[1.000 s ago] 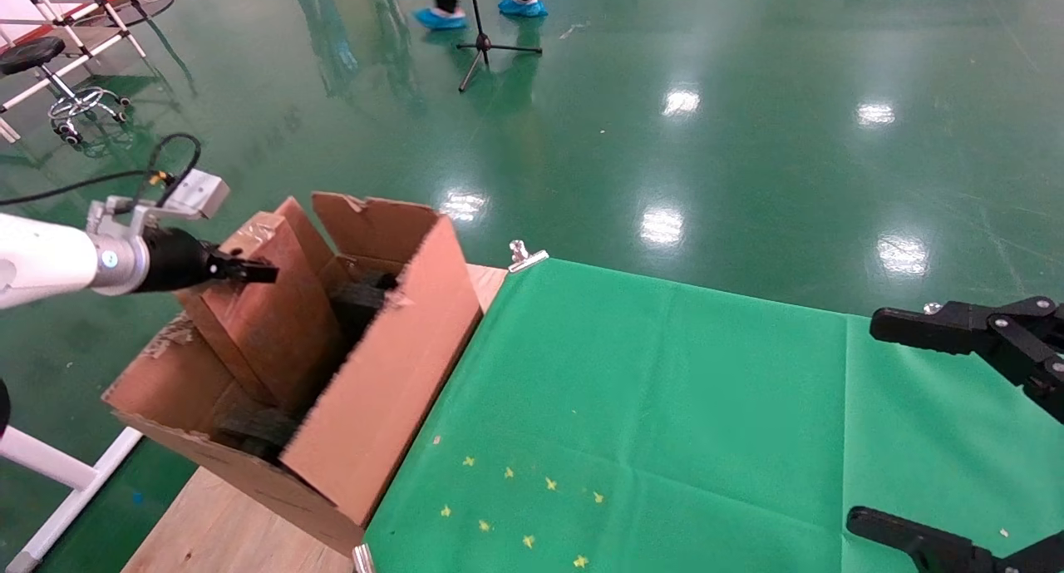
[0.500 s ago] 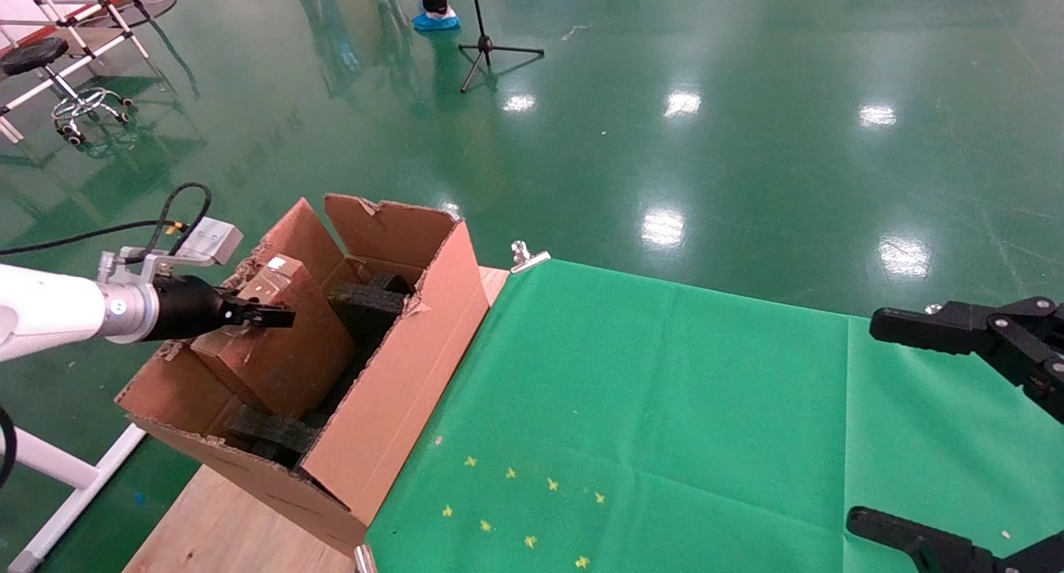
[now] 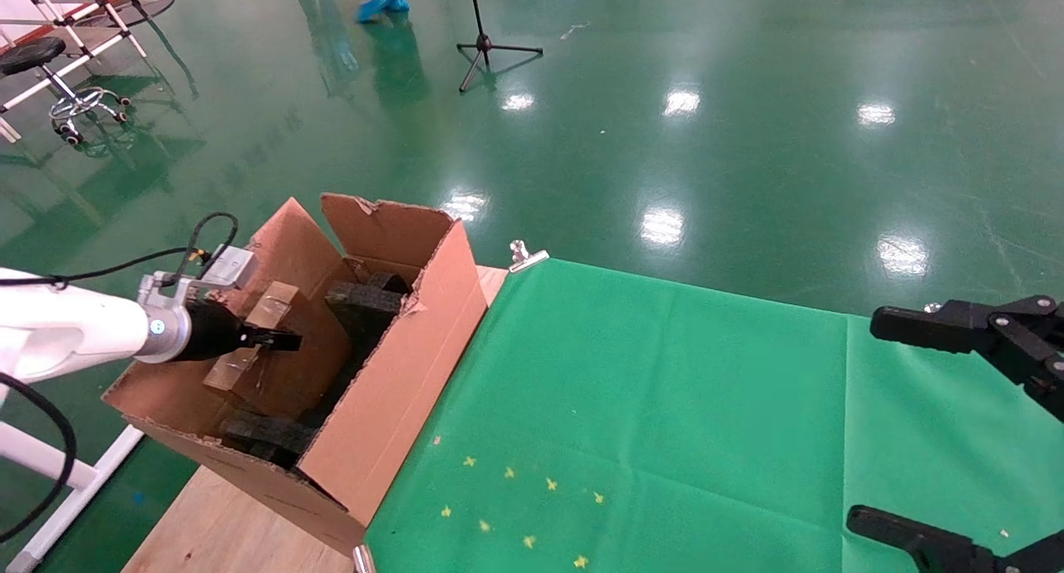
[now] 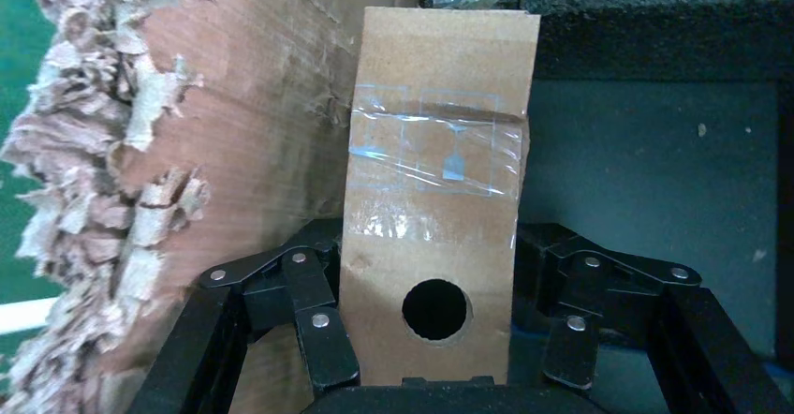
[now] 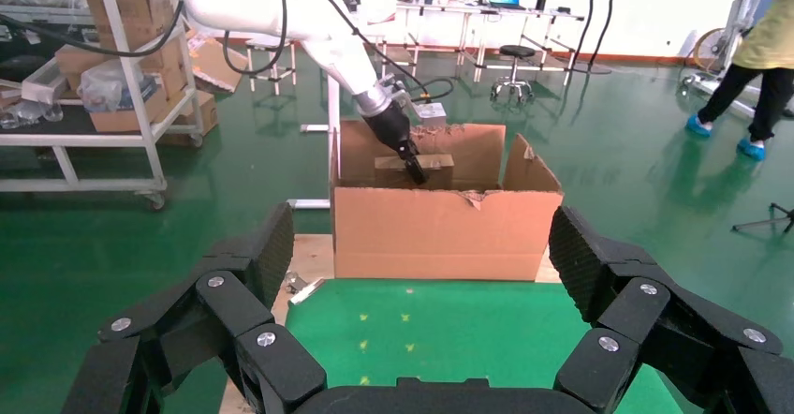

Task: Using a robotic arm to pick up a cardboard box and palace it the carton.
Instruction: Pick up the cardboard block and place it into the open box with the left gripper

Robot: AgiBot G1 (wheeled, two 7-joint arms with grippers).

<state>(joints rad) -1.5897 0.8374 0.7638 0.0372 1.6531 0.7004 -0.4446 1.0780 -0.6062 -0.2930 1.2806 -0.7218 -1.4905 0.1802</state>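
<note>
My left robotic arm (image 3: 66, 332) reaches into the carton (image 3: 391, 390), the big brown box with raised flaps at the table's left end. Its gripper (image 3: 278, 338) is shut on the cardboard box (image 3: 268, 305), which is tilted and low between the carton's walls. In the left wrist view the cardboard box (image 4: 435, 152), taped and with a round hole, sits between the fingers (image 4: 323, 339), beside black foam (image 4: 655, 11). The right gripper (image 3: 861, 422) hangs open over the green cloth at the far right. Its own view shows the carton (image 5: 440, 231) and the left gripper (image 5: 412, 166) inside.
A green cloth (image 3: 648, 407) covers most of the wooden table (image 3: 224, 531), held by a metal clip (image 3: 525, 257). Black foam pieces (image 3: 366, 298) lie in the carton. On the green floor stand a tripod (image 3: 486, 45) and a stool (image 3: 50, 66).
The left gripper has gone down and forward, carrying the cardboard box deeper into the carton. The carton's flaps have shifted a little. The right gripper has not moved.
</note>
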